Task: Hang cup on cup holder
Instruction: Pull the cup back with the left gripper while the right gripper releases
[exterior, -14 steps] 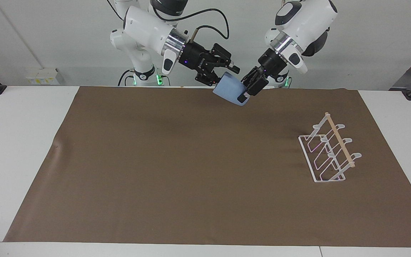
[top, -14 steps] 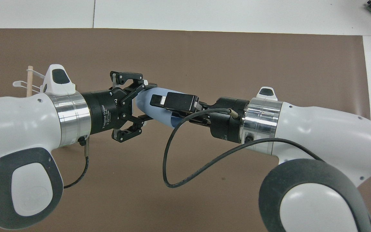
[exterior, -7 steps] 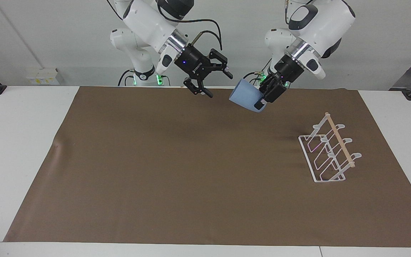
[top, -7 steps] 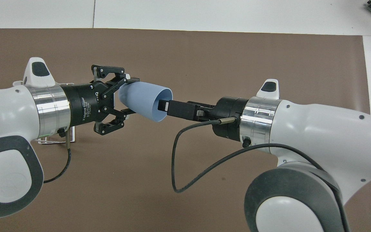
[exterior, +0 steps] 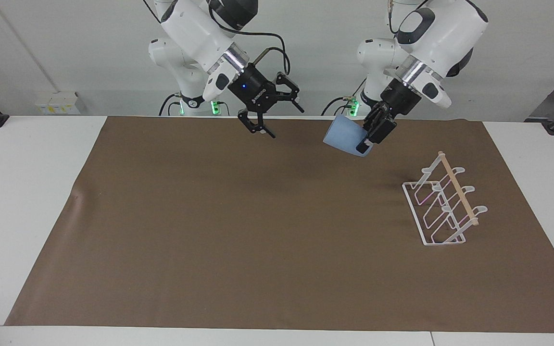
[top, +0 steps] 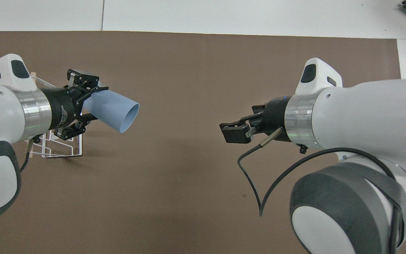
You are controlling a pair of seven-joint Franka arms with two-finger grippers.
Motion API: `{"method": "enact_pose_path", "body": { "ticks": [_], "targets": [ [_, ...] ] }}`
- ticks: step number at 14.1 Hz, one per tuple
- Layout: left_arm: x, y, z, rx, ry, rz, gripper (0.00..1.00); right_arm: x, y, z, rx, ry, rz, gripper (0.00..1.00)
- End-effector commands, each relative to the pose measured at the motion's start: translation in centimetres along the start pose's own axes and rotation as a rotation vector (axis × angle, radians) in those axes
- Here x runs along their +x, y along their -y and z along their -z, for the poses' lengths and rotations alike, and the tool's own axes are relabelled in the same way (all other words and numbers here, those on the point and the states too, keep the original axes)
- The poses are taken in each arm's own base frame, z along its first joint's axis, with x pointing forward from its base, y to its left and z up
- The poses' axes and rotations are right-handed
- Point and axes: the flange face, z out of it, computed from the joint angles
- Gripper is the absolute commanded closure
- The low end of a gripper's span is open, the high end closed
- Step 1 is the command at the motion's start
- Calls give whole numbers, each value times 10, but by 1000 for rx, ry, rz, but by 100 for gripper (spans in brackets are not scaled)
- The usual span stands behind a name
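Covering most of the white table [exterior: 27,202], a matte brown mat [exterior: 258,230] lies flat beneath a plain white wall. The left gripper [exterior: 371,137], fingers clenched on the narrow base of the light-blue tapered cup [exterior: 346,137], holds it tilted in the air at upper centre-right. The right gripper [exterior: 270,117], fingers released, hangs at upper centre. The white wire cup holder [exterior: 443,206] with wooden dowel stands at centre-right; the overhead view shows the cup's open rim [top: 129,118].
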Motion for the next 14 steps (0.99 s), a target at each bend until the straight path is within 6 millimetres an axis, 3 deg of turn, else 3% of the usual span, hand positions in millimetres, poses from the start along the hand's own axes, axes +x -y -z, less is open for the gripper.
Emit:
{"method": "enact_pose_path", "body": {
  "ticks": [1,4,6,9,11,14],
  "targets": [
    [18,9,3,62,-125,-145,100,-5,-34,9,-114,124,68,0],
    [45,8,11,136,-306,-318,100,-23,-81,24,-204,229,13,0],
    [60,-1,5,201,-408,-430,100,-36,-113,36,-270,283,-40,0],
    [86,-18,6,247,-528,-508,100,-40,-136,47,-449,279,-201,0],
    [106,-16,2,304,-574,-596,100,-43,-147,48,-458,261,-300,0],
    [122,-31,-8,334,-603,-677,100,-49,-174,53,-440,233,-390,0]
  ]
}}
